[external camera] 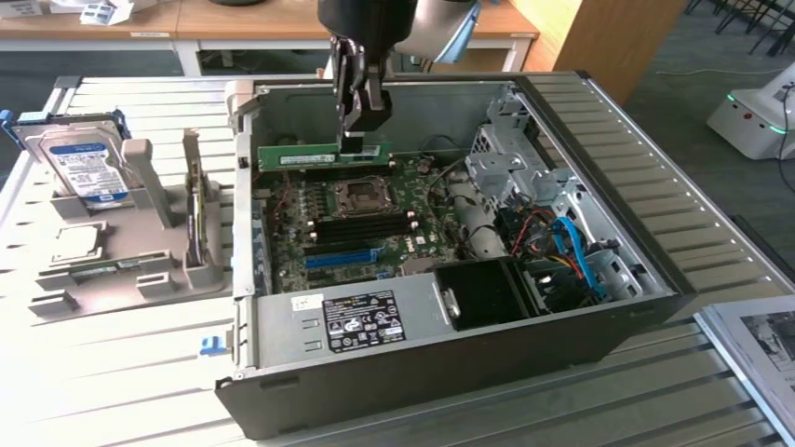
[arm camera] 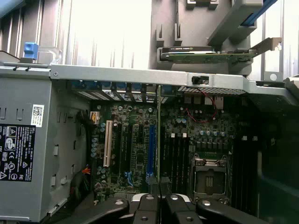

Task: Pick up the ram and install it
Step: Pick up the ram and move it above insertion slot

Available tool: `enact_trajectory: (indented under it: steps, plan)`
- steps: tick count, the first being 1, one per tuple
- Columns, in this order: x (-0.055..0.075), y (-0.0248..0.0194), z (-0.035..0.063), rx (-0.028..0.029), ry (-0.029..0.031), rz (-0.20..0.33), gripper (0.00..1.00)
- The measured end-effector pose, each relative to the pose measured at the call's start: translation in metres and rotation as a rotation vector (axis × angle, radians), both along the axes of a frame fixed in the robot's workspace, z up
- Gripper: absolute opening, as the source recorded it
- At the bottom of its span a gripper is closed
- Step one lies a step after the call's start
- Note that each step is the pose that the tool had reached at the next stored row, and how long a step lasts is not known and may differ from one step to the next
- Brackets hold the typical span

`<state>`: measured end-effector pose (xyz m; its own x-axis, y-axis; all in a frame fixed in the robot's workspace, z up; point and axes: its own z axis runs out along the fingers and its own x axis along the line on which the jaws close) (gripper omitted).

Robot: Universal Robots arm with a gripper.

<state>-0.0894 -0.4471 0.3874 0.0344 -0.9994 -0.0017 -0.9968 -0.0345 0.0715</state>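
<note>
Right now gripper (external camera: 357, 138) clamped on ram (external camera: 316, 156), stick held level above motherboard (external camera: 292, 244) inside open case (external camera: 435, 368). Risk, as I judge: stick out of line with black memory slots (external camera: 360, 226), edge catching, board flexing under push.

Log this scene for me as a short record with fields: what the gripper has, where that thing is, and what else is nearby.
gripper: the gripper is shut on the ram
ram position: held level over the motherboard, inside the open computer case
ram seated: no, it is held clear of the slots
beside the case, exterior view's left: hard drive standing upright in a grey stand
</note>
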Motion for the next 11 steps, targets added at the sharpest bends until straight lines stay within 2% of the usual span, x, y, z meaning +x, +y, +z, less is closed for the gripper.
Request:
enact_trajectory:
  steps: [11]
  plan:
    - [0.0028, 0.0000, 0.0000, 0.0000, 0.0000, 0.000, 0.11]
